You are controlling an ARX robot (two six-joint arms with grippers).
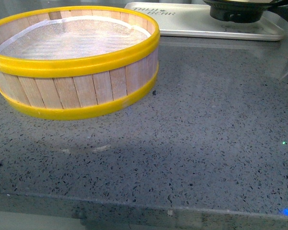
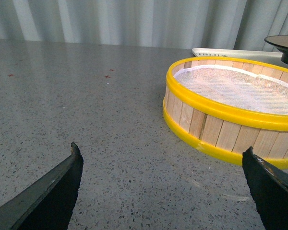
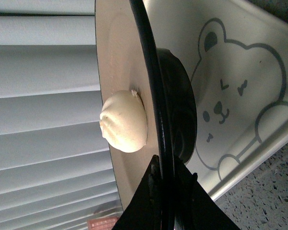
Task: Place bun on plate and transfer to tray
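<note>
On the tray (image 1: pixel 192 21) at the tabletop's far right edge, the plate (image 3: pixel 116 86) carried the bun (image 3: pixel 124 121), the right gripper (image 3: pixel 167 184) clamped on its rim; release seemed next. Left gripper (image 2: pixel 163 189) gaped, empty.

The white tray (image 1: pixel 192 21) carries a short line of small dark printed lettering near its corner closest to the steamer basket (image 1: pixel 74 62). In the front view the letters appear upright and blurred; there seem to be two short lines of capital letters, what looks like "TAIJI" above "BEAR". In the right wrist view the tray's (image 3: pixel 240 72) face shows a line drawing of a cartoon bear with round ears, closed eyes and a small nose, with no writing beside it. No other text, number or brand is readable.
</note>
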